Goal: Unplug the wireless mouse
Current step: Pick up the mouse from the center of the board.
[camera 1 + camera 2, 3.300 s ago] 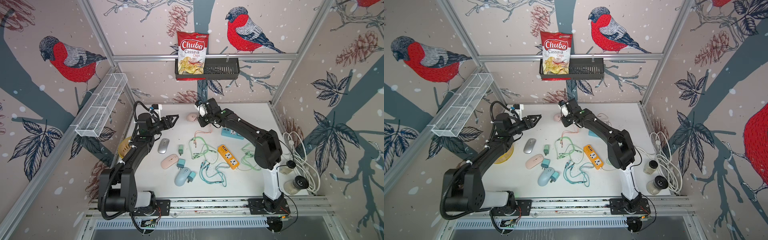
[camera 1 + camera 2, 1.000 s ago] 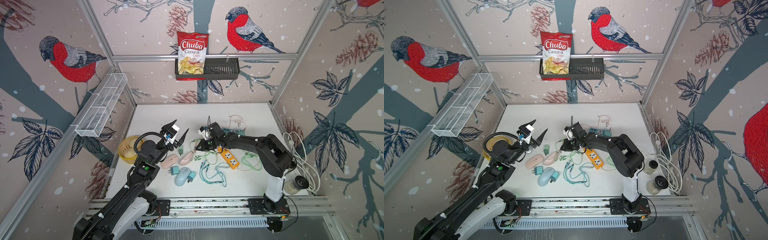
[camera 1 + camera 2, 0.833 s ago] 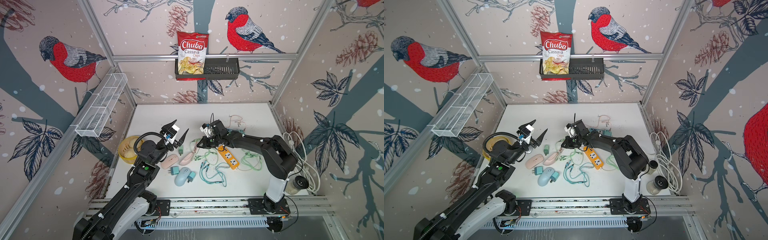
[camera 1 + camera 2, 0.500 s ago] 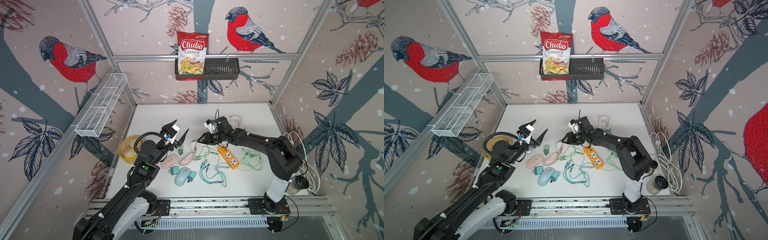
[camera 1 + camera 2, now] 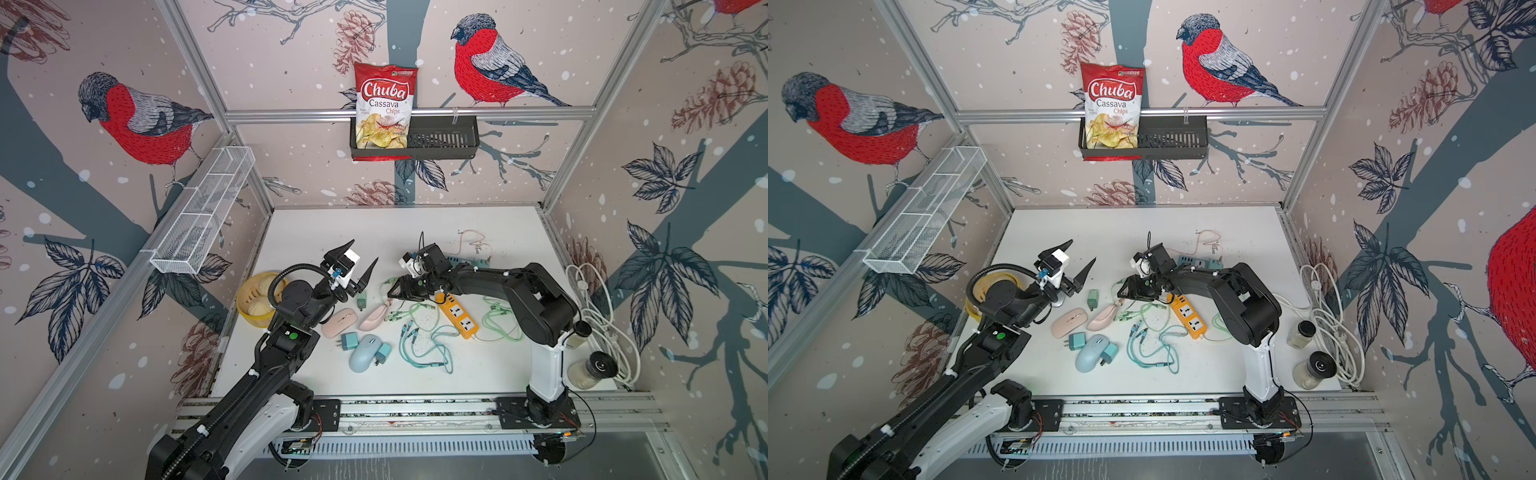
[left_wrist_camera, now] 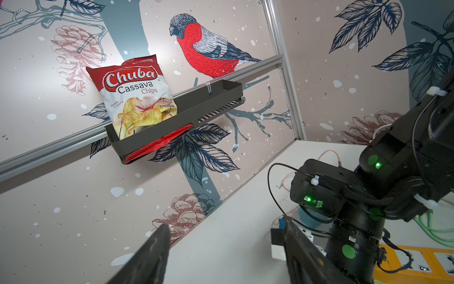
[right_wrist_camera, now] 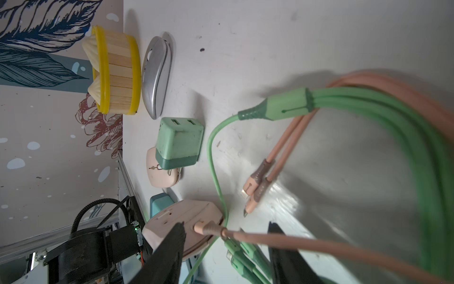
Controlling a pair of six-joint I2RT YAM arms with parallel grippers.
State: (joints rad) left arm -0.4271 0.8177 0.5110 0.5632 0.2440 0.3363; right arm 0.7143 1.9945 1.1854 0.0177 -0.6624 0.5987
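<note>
Gaping right pincer (image 7: 226, 223) near plugged-in mouse (image 7: 172, 214)

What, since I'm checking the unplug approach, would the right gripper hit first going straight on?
Probably the pink cable, crossing between the right gripper's open fingers beside its plug in the pink mouse. Green cables lie beyond; depth is unclear.

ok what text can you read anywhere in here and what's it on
"Chuba": chip bag, red band at its top.
"Cassava Chips": same bag, below the brand.
Smaller print on the bag: too blurred to read.
Nothing else shows readable text.
</note>
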